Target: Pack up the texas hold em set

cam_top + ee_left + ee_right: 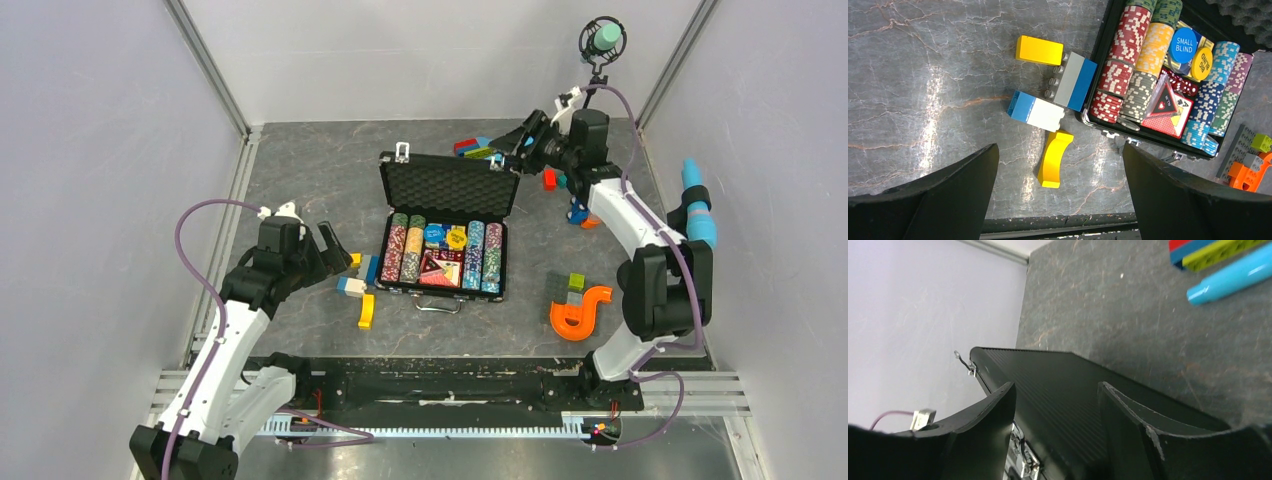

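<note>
Left gripper (318,248) hangs over the worktop (330,180) near its left edge, jaws spread wide, nothing in them, toy blocks (1075,82) right below. The briefcase (440,290) sits mid-worktop, wide open, lid (450,187) standing up towards the far edge. Chips (1125,55) are racked in rows inside, with cards (1168,107) and round buttons (1183,45) between them. Right gripper (518,145) is at the lid's far right corner, jaws parted over its ribbed back (1063,390); contact there, can't tell.
</note>
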`<act>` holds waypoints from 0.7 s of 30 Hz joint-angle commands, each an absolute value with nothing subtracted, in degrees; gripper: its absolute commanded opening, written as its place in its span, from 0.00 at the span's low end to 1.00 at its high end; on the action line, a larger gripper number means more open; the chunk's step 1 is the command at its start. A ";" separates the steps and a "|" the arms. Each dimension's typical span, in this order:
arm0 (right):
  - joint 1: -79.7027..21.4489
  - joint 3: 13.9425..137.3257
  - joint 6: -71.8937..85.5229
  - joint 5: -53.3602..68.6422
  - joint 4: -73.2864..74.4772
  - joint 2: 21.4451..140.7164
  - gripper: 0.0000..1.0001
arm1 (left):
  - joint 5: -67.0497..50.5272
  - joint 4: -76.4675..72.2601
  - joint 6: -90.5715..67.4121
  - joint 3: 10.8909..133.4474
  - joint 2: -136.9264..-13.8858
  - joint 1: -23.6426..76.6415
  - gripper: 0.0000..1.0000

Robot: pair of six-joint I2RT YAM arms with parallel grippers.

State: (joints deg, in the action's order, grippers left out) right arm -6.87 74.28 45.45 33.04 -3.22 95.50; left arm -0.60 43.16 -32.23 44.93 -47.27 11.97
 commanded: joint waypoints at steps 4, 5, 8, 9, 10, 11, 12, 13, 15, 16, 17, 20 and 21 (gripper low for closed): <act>-7.09 67.45 44.94 38.97 -4.48 88.76 0.64 | -1.65 41.39 -29.29 45.01 -47.37 11.69 1.00; -7.08 66.77 44.60 39.17 -4.35 87.94 0.64 | -1.67 41.40 -29.30 45.05 -47.41 11.69 1.00; -7.12 64.79 42.74 39.33 -2.39 85.52 0.64 | -1.47 41.40 -29.30 45.02 -47.20 11.69 1.00; -7.12 64.13 41.92 39.22 -1.59 84.40 0.64 | -1.46 41.48 -29.34 45.01 -47.18 11.69 1.00; -7.07 63.27 41.34 39.16 -1.04 83.45 0.64 | -1.32 41.48 -29.39 45.03 -47.04 11.69 1.00; -7.12 62.38 40.65 39.04 -0.36 82.28 0.64 | -1.24 41.49 -29.42 45.01 -46.94 11.69 1.00; -7.12 61.26 39.96 38.83 -0.10 81.12 0.64 | -0.95 41.48 -29.41 45.07 -46.86 11.69 1.00; -7.12 60.12 39.51 38.64 1.35 80.14 0.64 | -0.82 41.48 -29.43 45.00 -46.77 11.71 1.00; -7.13 57.97 38.32 38.42 2.70 77.69 0.64 | -0.40 41.48 -29.47 45.01 -46.76 11.69 1.00; -7.15 57.15 37.50 38.28 3.47 76.68 0.64 | -0.34 41.49 -29.57 45.05 -46.69 11.69 1.00; -7.20 56.48 36.45 37.94 4.53 75.54 0.64 | -0.24 41.48 -29.60 45.06 -46.67 11.69 1.00; -7.19 54.28 33.70 36.84 7.28 72.20 0.64 | -0.21 41.65 -29.87 45.01 -46.43 11.69 1.00; -7.21 53.64 32.69 36.28 8.23 71.14 0.65 | -0.26 41.64 -29.89 45.07 -46.32 11.69 1.00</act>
State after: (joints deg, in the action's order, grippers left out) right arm -7.07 55.53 37.89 37.58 4.38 75.94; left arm -0.49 43.16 -32.23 44.93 -47.33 11.97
